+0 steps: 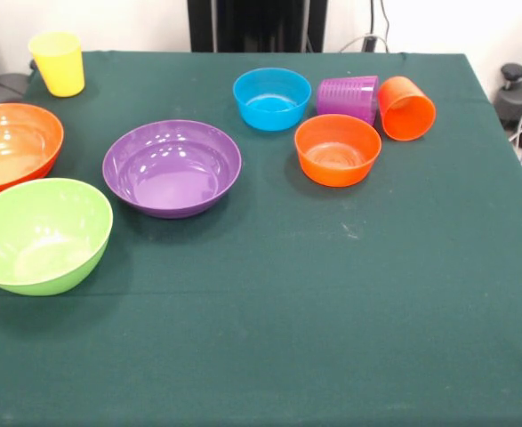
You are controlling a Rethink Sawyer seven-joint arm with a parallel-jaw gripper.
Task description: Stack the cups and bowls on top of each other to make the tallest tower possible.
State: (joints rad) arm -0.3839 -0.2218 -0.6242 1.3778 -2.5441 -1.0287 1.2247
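Nearest the camera, at the lower left of the frame, a green bowl [40, 234] is seen upright on the table [332, 311], tipped slightly toward the viewer; just above it, cut by the left edge, an orange bowl [10, 145] is set, the two rims close or touching, which cannot be told; a purple bowl [172, 167] is placed left of centre, near both but apart. At the upper left a yellow cup [57, 62] is stood upright, alone. In the upper middle a blue bowl [271, 98] is found; right of it a purple cup [348, 96] and an orange cup [407, 108] are laid on their sides, touching or nearly so, the orange one's mouth turned toward the camera; a small orange bowl [337, 149] is set just below them. Every bowl and cup is seen empty; nothing is stacked yet. All are judged light, stiff, glossy plastic, likely slippery; a bowl would best be pinched across its rim wall, a cup across its tapered side or lip, and the lying cups would need righting. No gripper is shown, so its state cannot be reported.
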